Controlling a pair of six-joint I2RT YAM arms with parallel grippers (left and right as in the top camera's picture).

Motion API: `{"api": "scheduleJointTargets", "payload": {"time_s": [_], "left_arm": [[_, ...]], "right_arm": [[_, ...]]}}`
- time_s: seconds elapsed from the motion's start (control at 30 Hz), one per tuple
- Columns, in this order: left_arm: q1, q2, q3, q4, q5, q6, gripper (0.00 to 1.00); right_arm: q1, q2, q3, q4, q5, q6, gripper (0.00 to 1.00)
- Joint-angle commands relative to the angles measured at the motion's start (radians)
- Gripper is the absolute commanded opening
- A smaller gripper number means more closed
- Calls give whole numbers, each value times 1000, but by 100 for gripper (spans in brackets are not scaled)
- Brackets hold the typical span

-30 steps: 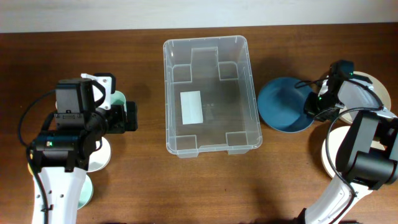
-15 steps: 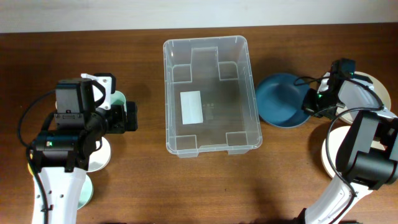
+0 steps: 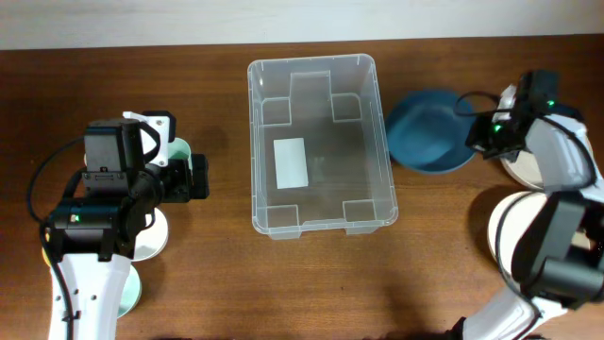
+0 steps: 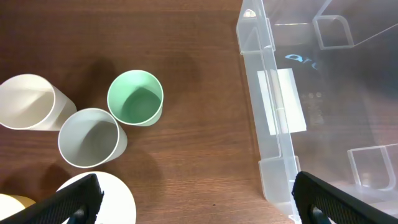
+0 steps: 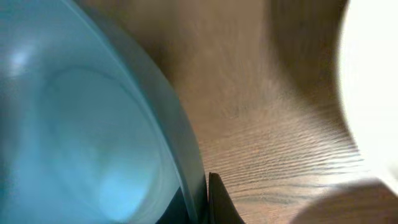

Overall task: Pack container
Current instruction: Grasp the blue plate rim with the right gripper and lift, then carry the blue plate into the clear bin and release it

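Observation:
The container [image 3: 253, 142] is a large clear bin with a white label on its base, standing in the middle of the table. In the left wrist view its near wall [image 4: 264, 93] runs down the right side. A dark blue bowl [image 3: 429, 130] hangs tilted just right of the container. My right gripper [image 3: 475, 142] is shut on the bowl's right rim. In the right wrist view the bowl [image 5: 81, 124] fills the left half, its rim pinched between my right gripper [image 5: 204, 199] fingers. My left gripper [image 3: 198, 177] is open over bare wood left of the container, holding nothing.
Left of the container stand a green cup [image 4: 135, 98], a grey cup [image 4: 92, 138] and a cream cup [image 4: 28, 102], with a white plate [image 4: 115, 199] below them. White dishes [image 3: 514, 231] lie under the right arm.
The right gripper has raised the blue bowl by its rim and carried it toward the table's far side, tilting it. The left arm has not moved.

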Motion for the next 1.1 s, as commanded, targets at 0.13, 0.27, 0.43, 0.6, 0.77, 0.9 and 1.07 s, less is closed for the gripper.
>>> {"api": "scheduleJointTargets", "payload": {"time_s": [0.13, 0.27, 0.43, 0.6, 0.77, 0.9, 1.07], "left_arm": [[3, 5, 23, 2, 18, -6, 100], [3, 5, 23, 2, 18, -6, 100], [3, 6, 23, 2, 18, -6, 100], [3, 6, 23, 2, 18, -6, 100], [3, 6, 23, 2, 18, -6, 100], [3, 6, 23, 1, 18, -6, 100], [3, 6, 23, -2, 18, -6, 100]], "right_arm": [[0, -213, 56, 15, -49, 6, 4], [5, -295, 56, 48, -167, 0, 4], [129, -383, 56, 55, -177, -132, 4], [361, -388, 56, 53, 35, -237, 4], [549, -353, 56, 132, 225, -239, 4], [645, -276, 56, 206, 250, -222, 4], [667, -144, 56, 283, 280, -183, 4]]}}
